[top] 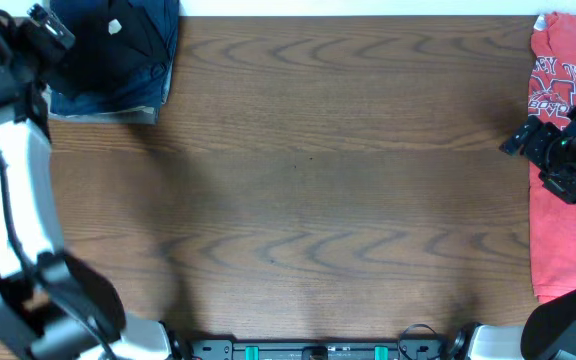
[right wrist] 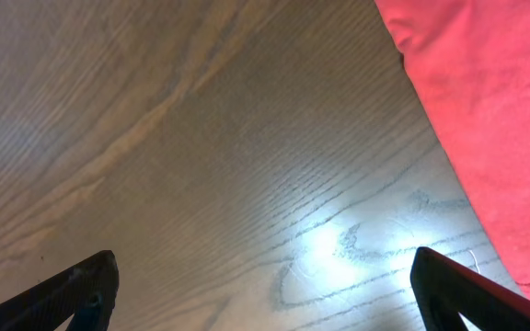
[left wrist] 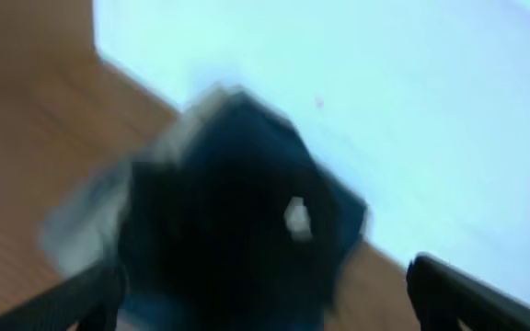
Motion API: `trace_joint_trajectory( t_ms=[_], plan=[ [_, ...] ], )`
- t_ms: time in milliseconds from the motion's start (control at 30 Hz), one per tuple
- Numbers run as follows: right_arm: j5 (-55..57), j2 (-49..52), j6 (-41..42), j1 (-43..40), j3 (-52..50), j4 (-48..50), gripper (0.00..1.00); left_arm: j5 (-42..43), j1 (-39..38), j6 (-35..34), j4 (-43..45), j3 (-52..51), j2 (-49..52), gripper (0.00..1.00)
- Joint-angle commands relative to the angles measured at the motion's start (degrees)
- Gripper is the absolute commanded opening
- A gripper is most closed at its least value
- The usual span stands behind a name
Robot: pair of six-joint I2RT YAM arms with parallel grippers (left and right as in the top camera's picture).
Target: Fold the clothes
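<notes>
Wood-grain desk (top: 318,200) from overhead: one black shirt (top: 118,40) sat on the one denim stack (top: 108,100) in the left corner, seemingly parked as done, and one red tee (top: 563,150) lay along the right edge. Left wrist view was blurry, but the left hand (left wrist: 265,276) hung spread and empty over the shirt. Right wrist view had the right hand (right wrist: 263,260) spread too, over bare wood beside the tee, probably next up.

White print (top: 551,92) on red T-shirt (top: 558,220) illegible; black shirt (top: 128,50) round logo (top: 115,28) unreadable
</notes>
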Motion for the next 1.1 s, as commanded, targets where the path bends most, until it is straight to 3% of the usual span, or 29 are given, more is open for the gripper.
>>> trace_joint_trajectory(
  t_ms=[0, 167, 333, 700, 933, 1067],
  plan=[
    [0.39, -0.98, 0.57, -0.39, 0.11, -0.02, 0.99, 8.70, -0.07, -4.83, -7.61, 0.22, -4.52, 0.98],
    [0.39, -0.98, 0.57, -0.39, 0.11, -0.02, 0.99, 10.75, -0.07, -4.57, -23.28, -0.26, -11.08, 0.98],
    [0.39, -0.98, 0.57, -0.39, 0.11, -0.02, 0.99, 10.75, -0.15, 1.38, -31.63, -4.42, -18.18, 0.98],
    [0.39, -0.98, 0.57, -0.39, 0.11, -0.04, 0.99, 19.78, -0.24, 9.44, -33.59, -27.43, -42.97, 0.98],
    [0.39, -0.98, 0.59, -0.39, 0.11, -0.02, 0.99, 27.67, -5.33, 9.73, -36.06, -39.28, -48.17, 0.98],
    [0.39, -0.98, 0.57, -0.39, 0.11, -0.02, 0.98, 27.56, -9.01, 9.73, -36.02, -41.18, -48.61, 0.98]
  ],
)
